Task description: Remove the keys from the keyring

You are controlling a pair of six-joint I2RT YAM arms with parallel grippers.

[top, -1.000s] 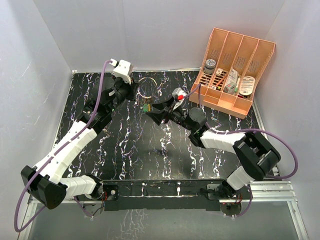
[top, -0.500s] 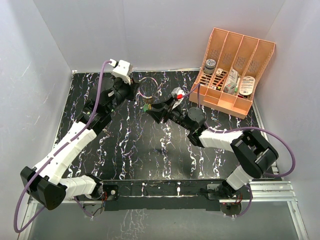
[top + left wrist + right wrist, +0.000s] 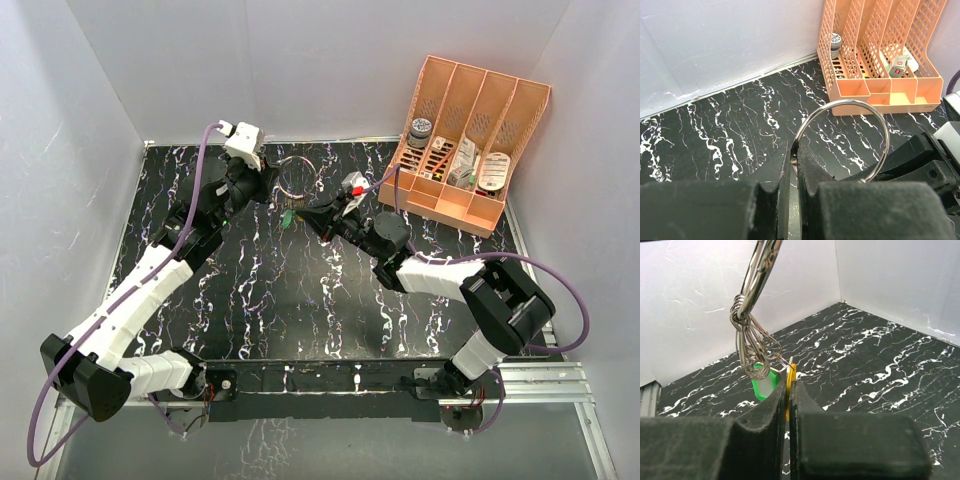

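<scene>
Left of the orange mesh organiser (image 3: 900,92), the thin silver wire keyring (image 3: 850,101) is pinched at its rim by the closed left gripper (image 3: 795,162). The tiny yellow-orange plastic-headed key (image 3: 791,376) is clamped, apparently by its head, in the closed right gripper (image 3: 789,392). The bright green key (image 3: 761,386) hangs free. The wire is judged light, stiff and slippery, so the plastic heads are considered the surest hold.

No words or numbers can be read. The small things (image 3: 494,172) in the orange basket (image 3: 455,212), at the tabletop's (image 3: 260,290) far right corner, have labels too tiny to read.

Plain white walls (image 3: 300,60) enclose a black white-veined table (image 3: 270,300), a peach mesh organiser (image 3: 445,207) in its far-right corner
</scene>
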